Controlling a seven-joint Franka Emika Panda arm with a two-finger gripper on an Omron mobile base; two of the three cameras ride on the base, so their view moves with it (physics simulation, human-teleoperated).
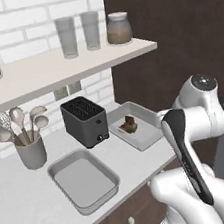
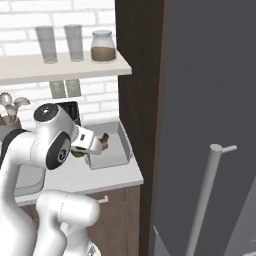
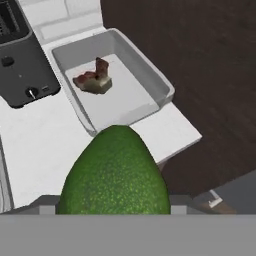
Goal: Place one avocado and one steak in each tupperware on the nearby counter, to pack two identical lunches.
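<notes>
A green avocado (image 3: pixel 114 172) rides in the robot's gripper (image 2: pixel 94 144), jaws about half open and closed on the fruit, above the pale counter (image 1: pixel 26 207) just short of the right-hand tupperware (image 3: pixel 161 86). That container, beside the black toaster (image 1: pixel 85 120) at the counter's right end, already holds a piece of steak (image 3: pixel 93 79), so the avocado looks bound for it to complete one lunch. The second tupperware (image 1: pixel 108 171), nearer and to the left, holds nothing that can be seen. A crock of utensils (image 1: pixel 31 151) stands at far left, clear of the work.
</notes>
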